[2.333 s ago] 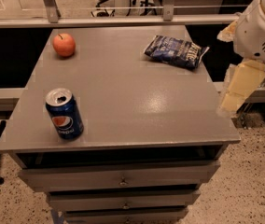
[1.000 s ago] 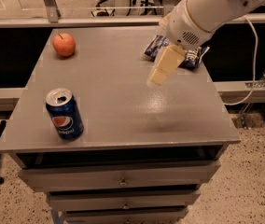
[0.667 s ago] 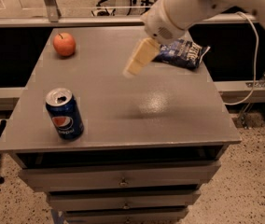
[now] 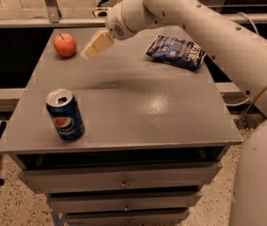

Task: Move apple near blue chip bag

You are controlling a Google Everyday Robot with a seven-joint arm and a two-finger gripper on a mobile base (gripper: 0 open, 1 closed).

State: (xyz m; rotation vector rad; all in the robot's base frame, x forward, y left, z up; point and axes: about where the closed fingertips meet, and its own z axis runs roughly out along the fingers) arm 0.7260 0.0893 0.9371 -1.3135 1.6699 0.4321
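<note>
The apple (image 4: 65, 44) is small, round and orange-red and sits at the far left corner of the grey table (image 4: 138, 107). The blue chip bag (image 4: 176, 51) lies flat at the far right of the table, well apart from the apple. My gripper (image 4: 92, 48), with pale yellowish fingers, hangs above the table just right of the apple, a short gap between them. It points down and left toward the apple. The white arm reaches in from the right, passing over the table's far side.
An upright blue Pepsi can (image 4: 66, 115) stands near the table's front left edge. Drawers (image 4: 124, 182) sit under the tabletop. A rail and glass run behind the table's far edge. My white base fills the lower right corner.
The gripper has swept from the table's right edge leftward across the table, past the chip bag, to a spot beside the apple. Apple, bag and can have not moved.
</note>
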